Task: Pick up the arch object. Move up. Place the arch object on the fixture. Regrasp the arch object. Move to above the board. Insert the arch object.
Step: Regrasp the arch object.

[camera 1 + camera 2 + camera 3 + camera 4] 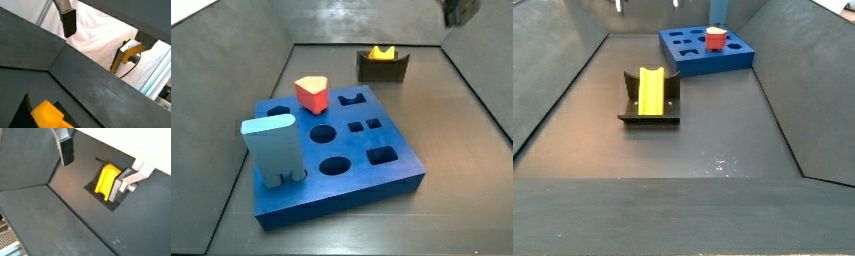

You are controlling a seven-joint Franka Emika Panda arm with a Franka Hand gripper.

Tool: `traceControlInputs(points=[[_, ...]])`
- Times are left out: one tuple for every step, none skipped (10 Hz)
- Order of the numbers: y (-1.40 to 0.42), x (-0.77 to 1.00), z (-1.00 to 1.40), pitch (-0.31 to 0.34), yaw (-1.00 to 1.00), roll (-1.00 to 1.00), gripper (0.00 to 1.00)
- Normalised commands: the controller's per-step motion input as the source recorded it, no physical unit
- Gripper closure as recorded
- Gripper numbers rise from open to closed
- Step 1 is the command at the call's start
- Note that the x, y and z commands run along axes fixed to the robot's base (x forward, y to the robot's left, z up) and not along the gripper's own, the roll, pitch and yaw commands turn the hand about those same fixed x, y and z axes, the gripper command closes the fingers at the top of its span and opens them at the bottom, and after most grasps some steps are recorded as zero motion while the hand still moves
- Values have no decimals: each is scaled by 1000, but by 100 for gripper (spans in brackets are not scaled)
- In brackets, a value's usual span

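The yellow arch object lies lengthwise in the recess of the dark fixture, also seen in a side view as the arch object on the fixture. My gripper hangs open well above it, touching nothing. In a wrist view the arch object shows far below, between the two fingers. Only the gripper's tips enter a side view from the upper edge. The blue board with several holes lies apart from the fixture.
A cream-topped red peg and a tall light-blue block stand in the board. Dark sloping walls enclose the floor on all sides.
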Motion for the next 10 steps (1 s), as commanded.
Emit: traceControlInputs(points=[[65,49,-1000,72,225,185,0],[57,65,-1000,21,211,151,0],[55,73,-1000,-1,201,136,0],[50,86,-1000,-53,168,119,0],[45,94,-1000,-84,144,108,0],[44,102,-1000,-106,111,97,0],[40,110,-1000,-120,79,90,0],[31,120,-1000,-128,38,83,0],[23,110,-868,-120,10,82,0],[14,95,-666,-100,-22,78,0]])
